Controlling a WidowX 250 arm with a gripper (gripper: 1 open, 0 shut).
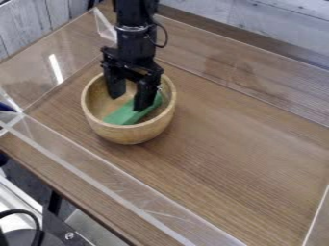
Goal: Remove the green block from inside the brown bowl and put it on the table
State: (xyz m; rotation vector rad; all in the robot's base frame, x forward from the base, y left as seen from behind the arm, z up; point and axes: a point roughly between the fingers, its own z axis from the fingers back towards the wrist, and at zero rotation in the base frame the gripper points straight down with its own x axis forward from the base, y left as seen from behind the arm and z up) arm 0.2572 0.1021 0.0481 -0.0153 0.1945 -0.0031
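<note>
You can see the upper end of the green block (130, 112); the jaws cover only part of it. The arm (133, 19) leaves the picture's top edge, and the desk (244, 135) runs past the right edge.

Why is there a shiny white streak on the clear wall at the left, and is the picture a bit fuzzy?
In the camera view, the streak is light glaring off the clear acrylic wall; the whole picture is soft and low in detail, so the gripper over the green block in the brown bowl looks slightly blurry; the table shows dull sheen, with only faint shadows.
</note>
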